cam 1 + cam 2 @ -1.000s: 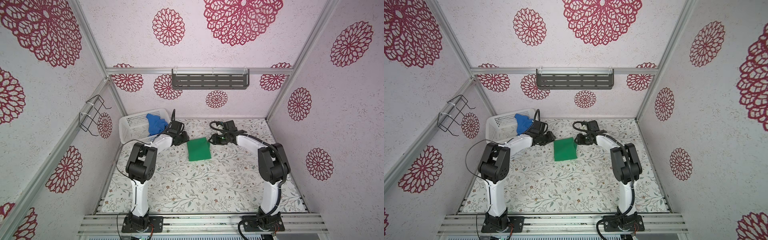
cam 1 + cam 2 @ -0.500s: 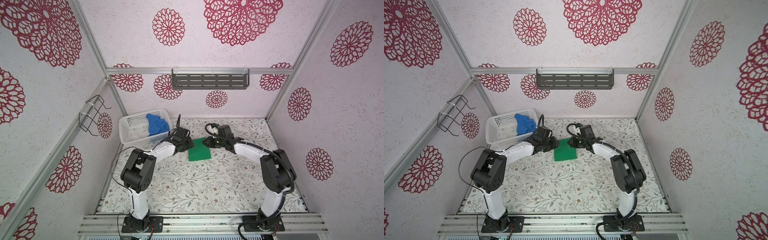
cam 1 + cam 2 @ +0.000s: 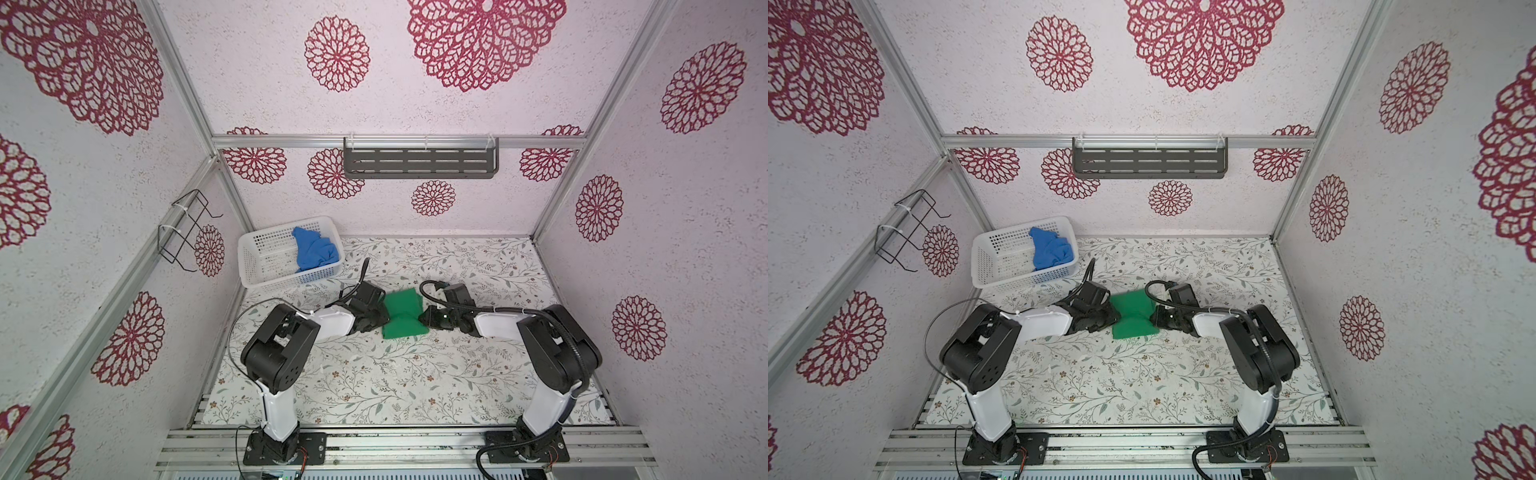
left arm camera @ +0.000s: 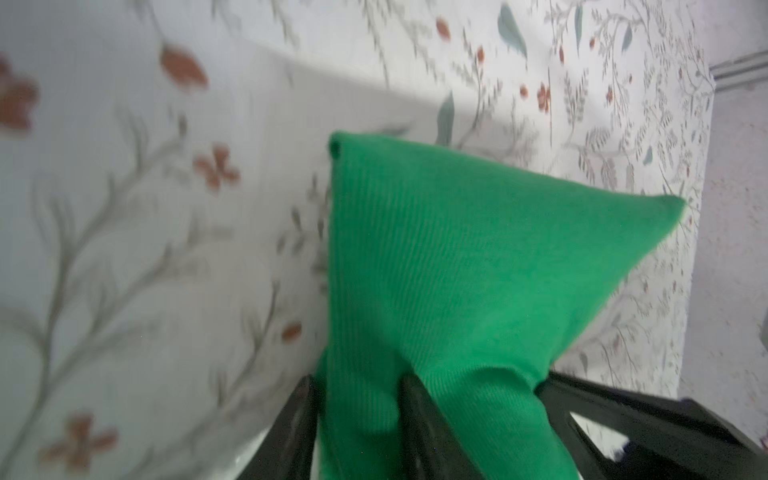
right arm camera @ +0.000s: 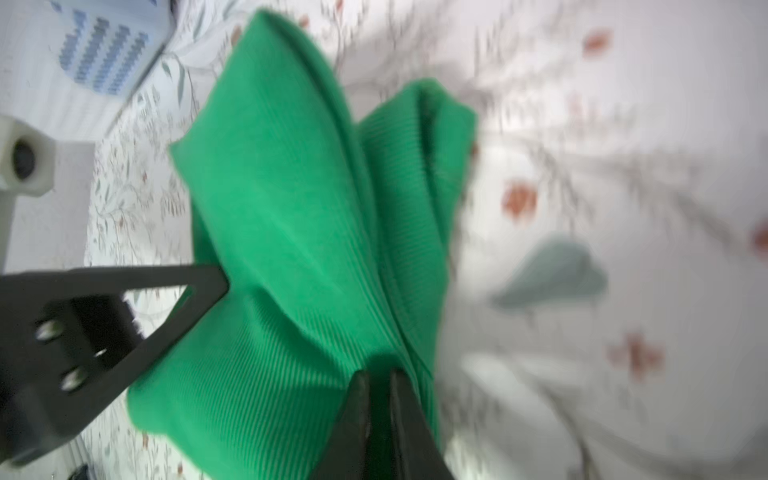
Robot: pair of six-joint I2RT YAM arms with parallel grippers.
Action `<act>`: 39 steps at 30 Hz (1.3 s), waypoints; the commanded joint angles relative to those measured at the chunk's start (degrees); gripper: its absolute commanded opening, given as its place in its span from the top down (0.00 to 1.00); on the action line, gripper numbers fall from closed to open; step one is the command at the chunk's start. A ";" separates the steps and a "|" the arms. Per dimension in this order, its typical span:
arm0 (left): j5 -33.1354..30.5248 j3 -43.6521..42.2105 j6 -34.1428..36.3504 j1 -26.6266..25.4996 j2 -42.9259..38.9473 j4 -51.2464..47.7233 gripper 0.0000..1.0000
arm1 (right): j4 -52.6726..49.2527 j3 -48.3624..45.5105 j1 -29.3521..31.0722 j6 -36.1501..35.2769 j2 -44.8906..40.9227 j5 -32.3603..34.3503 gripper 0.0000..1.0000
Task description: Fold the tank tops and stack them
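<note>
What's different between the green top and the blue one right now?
The green tank top lies folded into a compact pad on the table; the blue tank top sits crumpled in the white basket. The right gripper pinches the green one, and the left gripper's fingers are still part open around its opposite edge; nothing touches the blue one. Both are plain soft cloth.

A white perforated plastic basket (image 3: 282,279) (image 3: 1017,280) stands in the far left corner of the table, close to the left and back walls; a wrist view catches a blurred corner of it (image 5: 104,54). The table's pale cloth with printed leafy sprigs and small red flowers (image 3: 374,374) (image 3: 1100,374) lies flat. A dark grey slotted metal shelf (image 3: 419,163) (image 3: 1149,163) hangs on the back wall under a silver aluminium rail (image 3: 291,141). A black wire rack (image 3: 183,230) (image 3: 905,230) is tied to the left wall's rail. Crimson lace-like medallions (image 3: 486,37) dot the white textured walls.
</note>
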 commanded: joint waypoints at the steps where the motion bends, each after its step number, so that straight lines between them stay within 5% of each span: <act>1: -3.47 -6.25 -5.72 -3.51 -10.04 -2.24 0.64 | -6.71 -6.04 3.67 1.35 -7.14 -0.38 0.85; 6: -5.77 -9.78 -4.48 -5.14 -23.25 -12.15 0.59 | -19.88 -6.81 4.01 -3.48 -21.30 -1.24 0.71; 10: -4.76 -10.50 -2.69 -1.12 -26.31 -10.82 0.58 | -25.02 0.05 0.92 -10.88 -22.82 -0.47 0.62; 22: 2.26 2.35 5.60 3.32 -7.82 -1.46 0.56 | -16.47 11.05 -1.79 -14.60 -6.53 -3.19 0.47; 33: 4.73 4.30 3.26 3.39 1.14 2.46 0.57 | -11.66 12.91 -1.79 -12.77 1.00 -7.03 0.49; 39: 4.74 4.36 2.88 3.44 1.77 2.59 0.74 | -10.79 12.54 -1.42 -10.75 0.80 -8.42 0.68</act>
